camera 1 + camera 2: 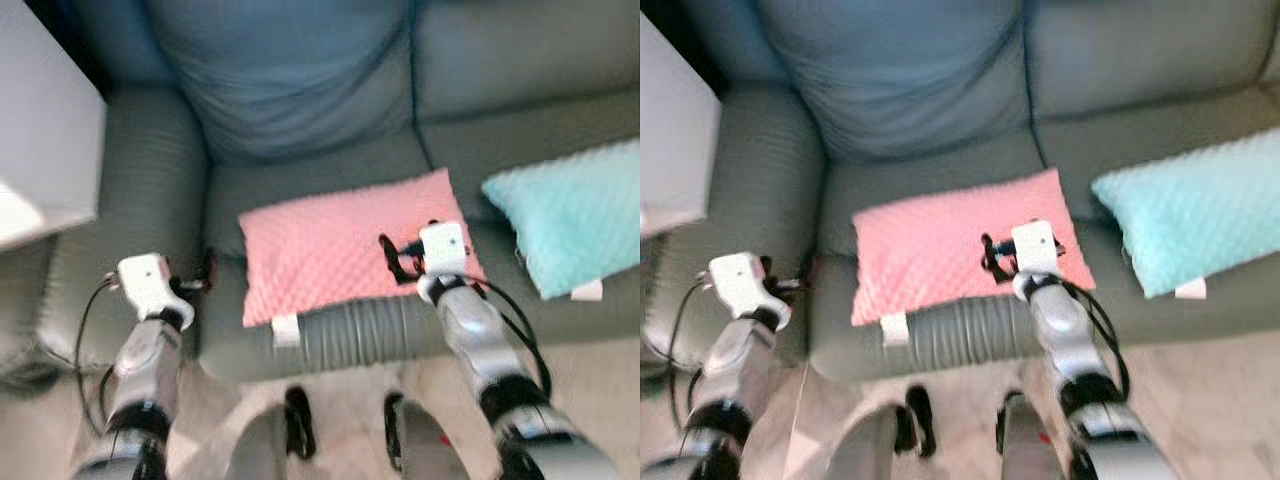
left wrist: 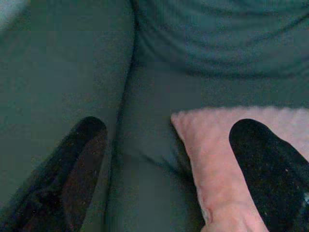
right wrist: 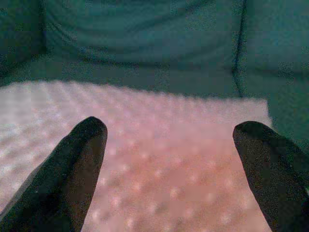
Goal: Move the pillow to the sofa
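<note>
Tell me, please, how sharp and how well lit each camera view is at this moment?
Both eye views are brightly lit but softly blurred, smearing the dimples of the pink dotted pillow and the turquoise pillow. The left wrist view is dim, the grey-green sofa murky. The right wrist view is also dim, with the near pillow surface out of focus between the right gripper's fingers.

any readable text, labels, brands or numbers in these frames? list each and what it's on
No readable text in any view.
White tag on the front edge of the pink pillow: too blurred to tell whether it carries print.
White tag on the teal pillow: same, blurred.
White wrist housings above the left gripper and right gripper: no markings can be made out.
</note>
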Motion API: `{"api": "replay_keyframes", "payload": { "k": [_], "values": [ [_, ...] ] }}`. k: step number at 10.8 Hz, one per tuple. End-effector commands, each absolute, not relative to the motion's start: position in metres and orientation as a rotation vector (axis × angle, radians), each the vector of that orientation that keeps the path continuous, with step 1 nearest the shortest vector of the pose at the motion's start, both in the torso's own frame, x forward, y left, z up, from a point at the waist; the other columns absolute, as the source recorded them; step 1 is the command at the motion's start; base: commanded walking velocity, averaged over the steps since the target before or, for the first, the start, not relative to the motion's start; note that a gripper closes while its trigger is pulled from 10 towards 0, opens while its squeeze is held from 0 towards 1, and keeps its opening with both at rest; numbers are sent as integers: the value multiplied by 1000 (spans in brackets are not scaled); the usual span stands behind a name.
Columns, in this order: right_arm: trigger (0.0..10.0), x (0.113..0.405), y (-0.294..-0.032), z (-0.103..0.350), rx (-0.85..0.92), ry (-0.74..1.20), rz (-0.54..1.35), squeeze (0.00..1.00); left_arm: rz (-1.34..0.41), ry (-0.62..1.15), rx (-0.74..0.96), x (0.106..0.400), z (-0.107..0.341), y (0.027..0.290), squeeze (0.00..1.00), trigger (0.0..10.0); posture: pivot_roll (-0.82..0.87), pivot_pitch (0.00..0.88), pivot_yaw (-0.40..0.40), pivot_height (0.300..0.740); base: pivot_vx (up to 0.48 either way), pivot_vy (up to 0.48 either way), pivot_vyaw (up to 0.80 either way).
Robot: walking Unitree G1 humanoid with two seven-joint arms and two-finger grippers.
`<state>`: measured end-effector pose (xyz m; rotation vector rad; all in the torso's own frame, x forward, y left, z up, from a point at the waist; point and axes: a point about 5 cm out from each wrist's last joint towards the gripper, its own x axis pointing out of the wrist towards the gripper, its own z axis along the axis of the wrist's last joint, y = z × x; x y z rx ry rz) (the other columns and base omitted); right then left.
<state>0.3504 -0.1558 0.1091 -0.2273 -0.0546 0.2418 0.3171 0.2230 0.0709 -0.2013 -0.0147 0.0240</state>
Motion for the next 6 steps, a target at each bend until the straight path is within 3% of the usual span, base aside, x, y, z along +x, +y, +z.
{"api": "replay_keyframes", "payload": {
  "k": [1,4,6],
  "values": [
    [10000,345,-152,111,-241,-72,273,1000,42,-3,-178,301,63,233,1000,10000,-236,118,175,740,0,0,0],
    [10000,342,-151,123,-277,-129,270,1000,107,-39,-215,286,67,237,1000,10000,-239,39,158,740,0,0,0],
    [10000,339,-150,125,-256,-142,219,1000,122,-49,-238,281,70,225,1000,10000,-226,0,124,740,0,0,0]
  ]
}}
